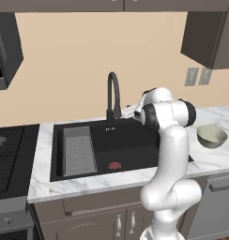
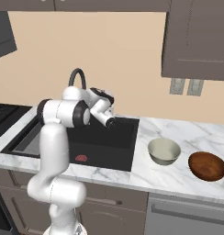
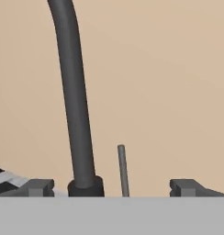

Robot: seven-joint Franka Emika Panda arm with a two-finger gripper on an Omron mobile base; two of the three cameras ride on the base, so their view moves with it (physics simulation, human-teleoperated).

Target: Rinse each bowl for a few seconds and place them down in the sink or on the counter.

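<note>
Hand view: fingertips (image 3: 40, 186) spread wide apart, nothing between them — faucet (image 3: 75, 101) stem and thin lever (image 3: 122, 170) straight ahead against the wall. Gripper (image 2: 110, 120) poised over sink (image 2: 127, 151) back edge. Both bowls off to the arm's right on the counter (image 2: 201, 137): cream bowl (image 2: 164, 151) beside the sink's right edge, nearer; brown bowl (image 2: 207, 165) beyond it, toward the counter's front edge. Next reach likely forward, toward faucet.

I find no legible text, label, brand mark, number or sign in any of my views. The two wall plates (image 2: 186, 86) up and to the right of the sink (image 2: 118, 137) show blank faces from here. The cabinet fronts (image 2: 196, 36) above them also carry no readable marking, nor does the faucet (image 3: 75, 101) behind the sink.
</note>
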